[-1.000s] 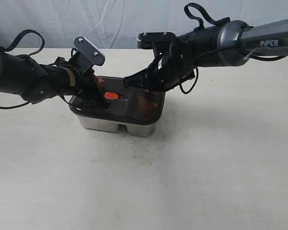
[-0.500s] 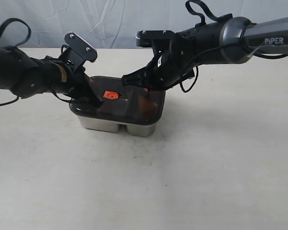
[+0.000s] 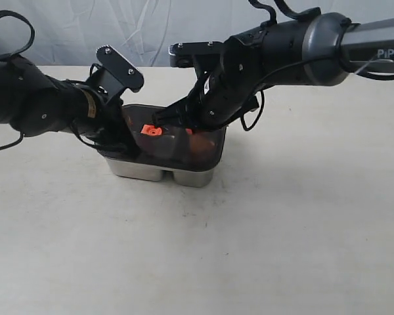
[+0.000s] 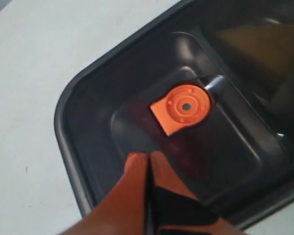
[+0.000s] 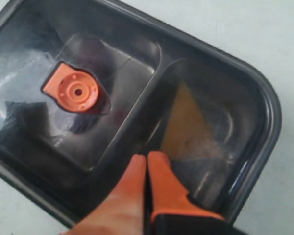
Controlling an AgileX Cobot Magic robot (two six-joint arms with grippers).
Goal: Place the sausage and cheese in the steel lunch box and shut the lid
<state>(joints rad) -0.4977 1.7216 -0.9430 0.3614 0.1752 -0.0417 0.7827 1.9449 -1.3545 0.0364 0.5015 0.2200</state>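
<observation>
Sitting on the steel lunch box (image 3: 151, 172), the lid (image 3: 172, 149) covers both compartments, and only the tray's shiny lower wall shows below the lid's dark rim. The small orange valve (image 3: 151, 130) lies on top of the lid, over the larger compartment. The cheese (image 5: 186, 122) shows as a yellow-orange wedge through the lid, under the part that covers the smaller compartment. The sausage is too dim under the lid to pick out for sure; only a dull reddish patch (image 4: 142, 117) shows beneath the lid by the valve.

The left gripper (image 4: 148, 156) has its orange fingers pressed together with nothing between them, its tip over the lid just beside the valve. The right gripper (image 5: 147, 157) is likewise pinched closed and empty, its tip over the lid above the ridge between the two compartments. Whether either tip actually touches the lid cannot be told. The pale table (image 3: 249, 230) spreads out around the lid on all sides.
</observation>
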